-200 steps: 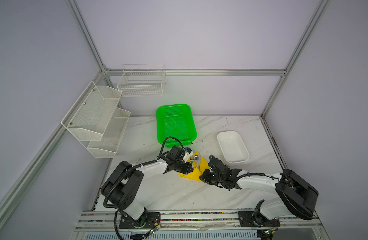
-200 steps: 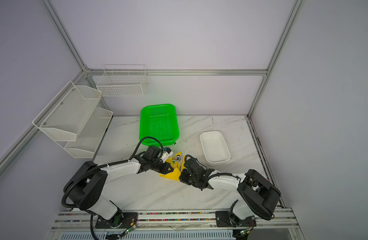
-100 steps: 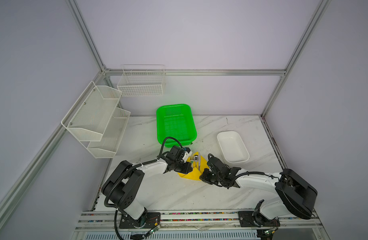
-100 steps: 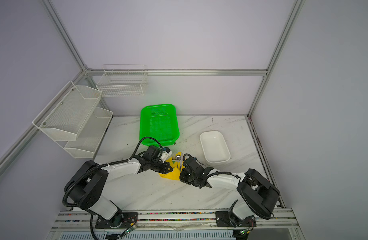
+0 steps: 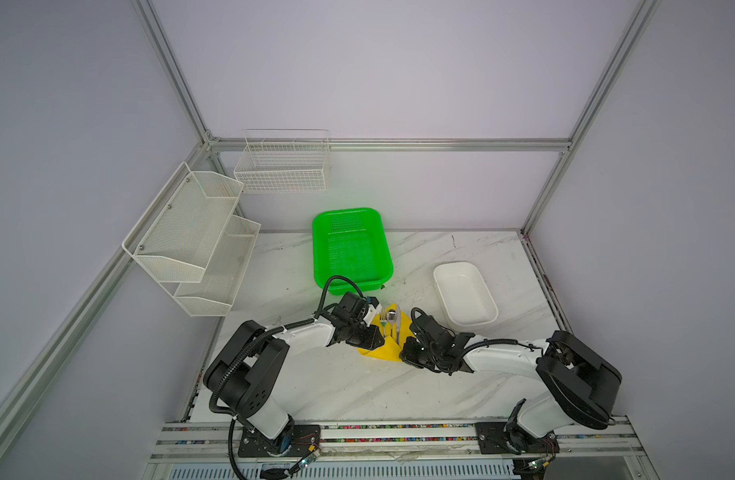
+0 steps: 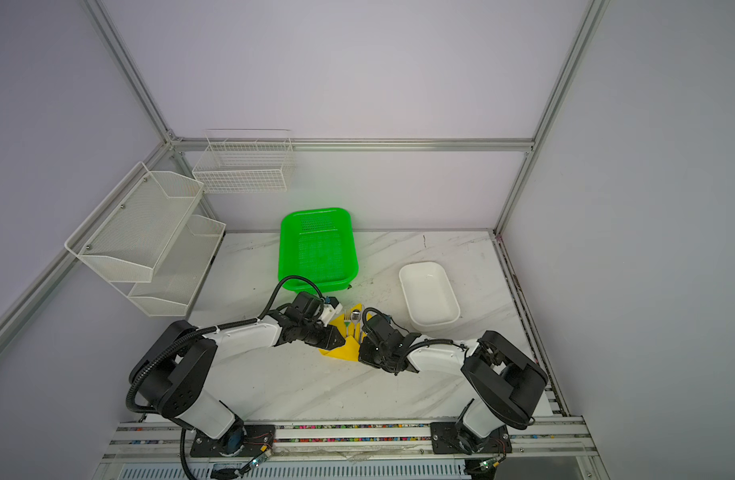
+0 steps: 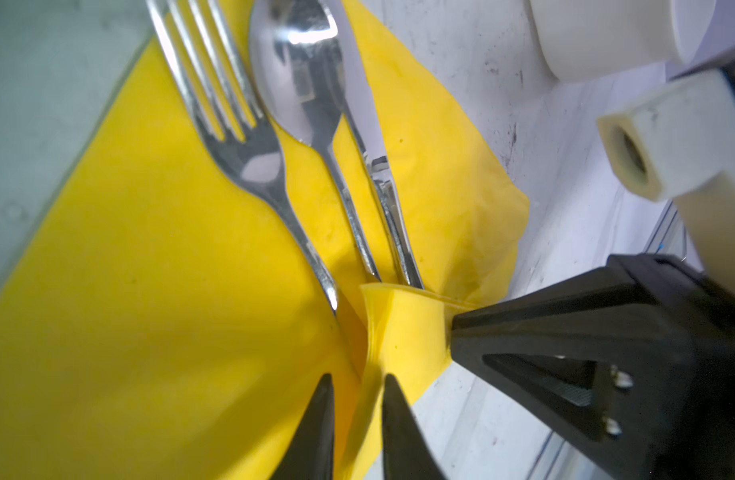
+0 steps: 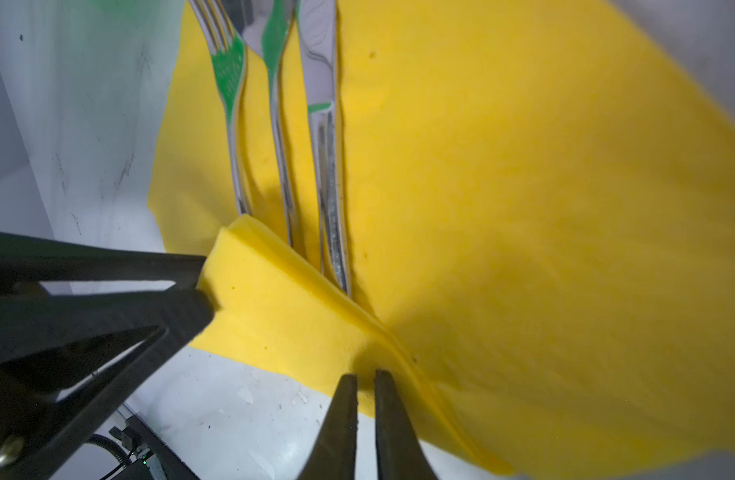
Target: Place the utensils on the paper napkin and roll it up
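The paper napkin point(image 7: 150, 291) lies between my arms under fork point(image 7: 258, 166), spoon point(image 7: 303, 83), knife point(image 7: 382, 174) — thin, limp, likely tearable, so I'd take the doubled fold. My right gripper point(image 8: 363, 386) clamps that fold; my left gripper point(image 7: 355, 399) stands slightly parted astride it.

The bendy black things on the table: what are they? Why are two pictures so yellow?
They are a robot's left arm and right arm, with claws. Two pictures look down from above; the yellow ones come from a camera on each wrist, very near. On the table sit a green basket, a white tray and a yellow napkin carrying a fork, spoon and knife. The right claw pinches the napkin's folded edge; the left claw has that fold between its fingers.
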